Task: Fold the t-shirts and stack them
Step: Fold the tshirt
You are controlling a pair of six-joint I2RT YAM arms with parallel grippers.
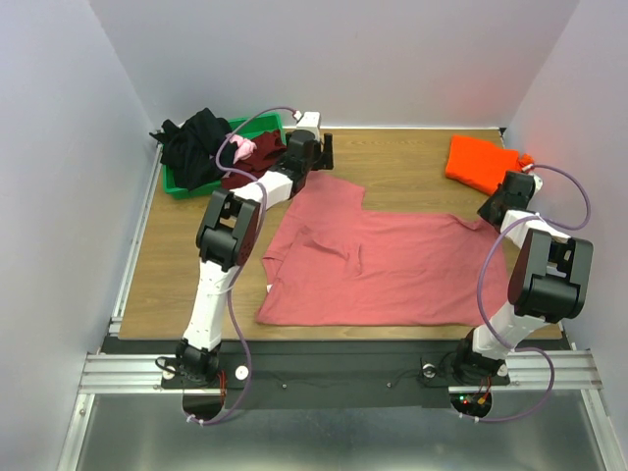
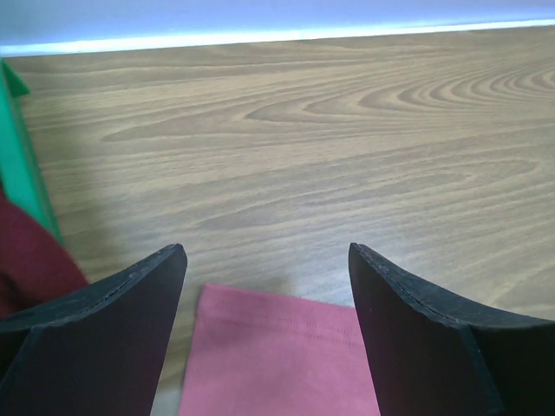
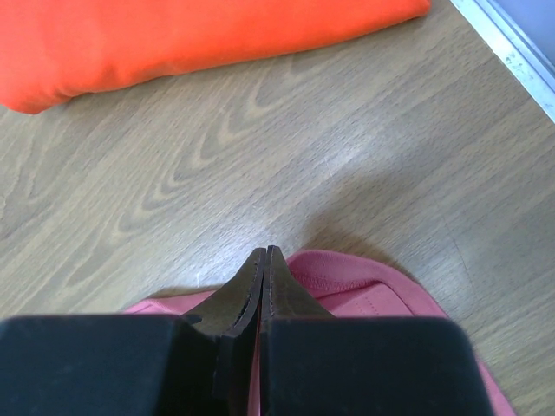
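- Left wrist view: left claw [image 2: 264, 251] stands wide open, nothing between the fingers [image 2: 104, 329].
- A corner of the salmon-pink t-shirt [image 2: 277, 355] lies flat on the table [image 2: 347, 130], under the gap between the two fingers, nearer the claw's palm than its tips.
- Ahead of the tips is bare wood grain up to the back wall.
- Left of the left finger: the maroon t-shirt [image 2: 30, 260], with the green bin [image 2: 22, 173] wall just beyond it.
- Right wrist view: right claw [image 3: 264, 256] is closed, pads pressed together.
- The salmon shirt's hem [image 3: 364, 286] curls round the right claw's tip and touches it. Cannot tell whether any cloth is nipped between the pads.
- The folded orange t-shirt [image 3: 191, 35] lies ahead of the right claw's tips, well apart, with bare table between.
- Top view: the salmon shirt [image 1: 373, 270] is spread between the two claws, left claw at its far-left corner, right claw at its far-right corner.
- Black t-shirt [image 1: 196, 142] and light pink t-shirt [image 1: 240, 147] are heaped in the bin, left of the left claw.
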